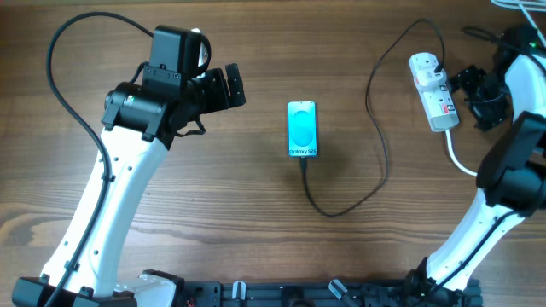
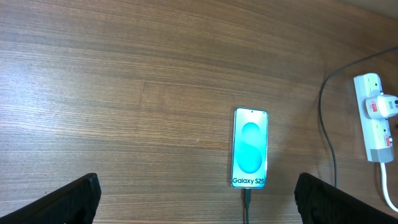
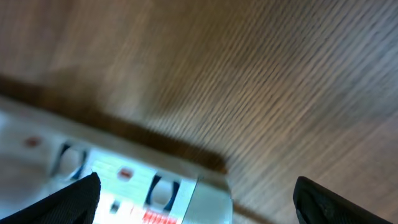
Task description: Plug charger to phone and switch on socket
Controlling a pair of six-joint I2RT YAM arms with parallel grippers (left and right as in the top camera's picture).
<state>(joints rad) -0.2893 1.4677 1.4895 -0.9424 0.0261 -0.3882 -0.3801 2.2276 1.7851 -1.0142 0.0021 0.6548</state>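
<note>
A: What's over on the left?

B: The left gripper point(image 1: 232, 87) hangs above the table point(image 1: 256, 223), well apart from the phone. Its jaws stand wide apart with nothing between them.

A: And the phone?

B: The phone point(image 1: 302, 129) lies flat mid-table, with its turquoise screen up. The dark tip of the charger point(image 1: 380, 162) meets its bottom edge (the left wrist view shows this best). From there the black cable loops right and runs up to a white adapter point(image 1: 424, 65) seated in the socket.

A: Where's the socket?

B: The socket point(image 1: 435, 94) lies at the far right. A white cord point(image 1: 459, 155) trails from the end nearer the robot. The red switches are too small to tell how they stand.

A: And the right gripper?

B: The right gripper point(image 1: 469, 95) is just beside the socket's right edge, jaws apart and empty. Its own camera is blurred, with the socket low in the frame by one finger. I cannot tell if they touch.
</note>
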